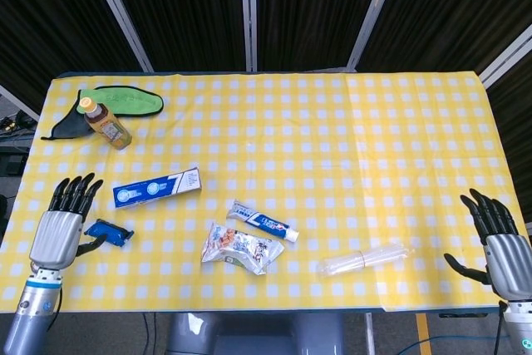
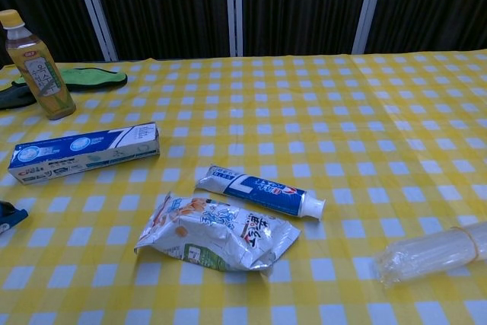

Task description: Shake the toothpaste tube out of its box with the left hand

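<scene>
Toothpaste tube (image 1: pixel 263 223) lies out on the yellow checked cloth just below the middle of the head view, cap toward the lower right, well clear of its box (image 1: pixel 157 188), which rests flat to the upper left of it. The left hand (image 1: pixel 60 229) sits at the lower left edge of the frame, apart from the box, its fingers straight and spread with nothing between them; a small blue object (image 1: pixel 108 233) lies just beside it. The right hand (image 1: pixel 497 243) hangs at the lower right corner, fingers likewise spread and holding nothing. A snack packet (image 1: pixel 239 248) lies just below the tube, a clear plastic roll (image 1: pixel 365 258) further right, and a drink bottle (image 1: pixel 105 122) stands in the upper left.

From the chest view, neither hand shows. The box (image 2: pixel 84 152) lies on its long side at the left, and the tube (image 2: pixel 259 192) sits separately at centre, touching or nearly touching the snack packet (image 2: pixel 217 232) below it.

Judging by this layout, the shaking-out looks finished: tube free, box set down and released. What remains appears to be only drawing the left arm back to rest without brushing the box or the blue object.
</scene>
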Robot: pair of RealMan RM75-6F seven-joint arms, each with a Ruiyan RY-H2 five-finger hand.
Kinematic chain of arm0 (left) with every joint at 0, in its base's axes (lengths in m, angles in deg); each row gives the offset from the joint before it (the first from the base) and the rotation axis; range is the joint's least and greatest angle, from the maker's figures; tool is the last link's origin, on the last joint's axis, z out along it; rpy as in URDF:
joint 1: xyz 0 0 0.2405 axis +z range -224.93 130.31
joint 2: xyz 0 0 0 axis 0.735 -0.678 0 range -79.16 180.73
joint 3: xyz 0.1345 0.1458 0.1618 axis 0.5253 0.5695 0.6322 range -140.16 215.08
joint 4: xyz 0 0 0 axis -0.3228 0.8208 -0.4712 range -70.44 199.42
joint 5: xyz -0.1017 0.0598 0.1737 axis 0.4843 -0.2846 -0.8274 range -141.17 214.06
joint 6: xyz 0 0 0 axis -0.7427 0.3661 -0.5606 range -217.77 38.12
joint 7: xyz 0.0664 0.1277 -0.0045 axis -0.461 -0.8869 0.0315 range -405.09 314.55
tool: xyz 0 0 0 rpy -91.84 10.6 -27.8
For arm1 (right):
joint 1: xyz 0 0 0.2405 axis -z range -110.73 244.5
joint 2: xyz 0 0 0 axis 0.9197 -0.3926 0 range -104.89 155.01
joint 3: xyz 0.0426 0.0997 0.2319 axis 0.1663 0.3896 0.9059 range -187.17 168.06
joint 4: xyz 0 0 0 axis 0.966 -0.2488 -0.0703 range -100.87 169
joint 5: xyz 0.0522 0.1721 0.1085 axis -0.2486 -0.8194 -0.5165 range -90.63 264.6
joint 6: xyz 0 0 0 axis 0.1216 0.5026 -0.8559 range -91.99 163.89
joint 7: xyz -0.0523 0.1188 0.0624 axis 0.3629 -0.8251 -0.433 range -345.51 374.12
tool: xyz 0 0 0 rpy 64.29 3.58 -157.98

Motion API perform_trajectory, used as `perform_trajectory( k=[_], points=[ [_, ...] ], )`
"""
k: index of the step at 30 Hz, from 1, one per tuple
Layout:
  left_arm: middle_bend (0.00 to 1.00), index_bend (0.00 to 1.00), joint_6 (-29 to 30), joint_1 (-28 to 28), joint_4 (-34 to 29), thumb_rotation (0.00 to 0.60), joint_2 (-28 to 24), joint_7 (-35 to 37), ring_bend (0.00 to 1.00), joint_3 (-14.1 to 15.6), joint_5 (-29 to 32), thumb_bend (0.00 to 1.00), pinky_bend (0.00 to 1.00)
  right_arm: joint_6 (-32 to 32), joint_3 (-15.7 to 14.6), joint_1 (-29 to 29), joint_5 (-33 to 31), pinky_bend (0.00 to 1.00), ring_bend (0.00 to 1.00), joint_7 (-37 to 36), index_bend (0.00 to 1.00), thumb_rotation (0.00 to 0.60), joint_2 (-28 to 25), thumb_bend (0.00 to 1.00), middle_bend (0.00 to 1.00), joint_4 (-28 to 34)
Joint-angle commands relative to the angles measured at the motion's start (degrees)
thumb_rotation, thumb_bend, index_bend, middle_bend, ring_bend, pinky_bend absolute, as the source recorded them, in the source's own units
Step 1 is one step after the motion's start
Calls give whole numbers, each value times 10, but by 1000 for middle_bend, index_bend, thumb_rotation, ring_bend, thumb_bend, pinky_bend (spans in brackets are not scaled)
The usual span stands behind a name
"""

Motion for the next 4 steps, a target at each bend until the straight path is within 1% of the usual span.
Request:
perform_trajectory(
  k=[1,4],
  points=[
    [0,6,32,25,10,600,4,-19,0,11,-20,121,0,2,-1,0,-1,0,0,5,0,600,2,80,0,0],
    [0,0,46,46,18,600,8,-17,0,14,-24,117,0,4,-2,-1,-1,0,0,13,0,600,5,79,0,-2]
  ],
)
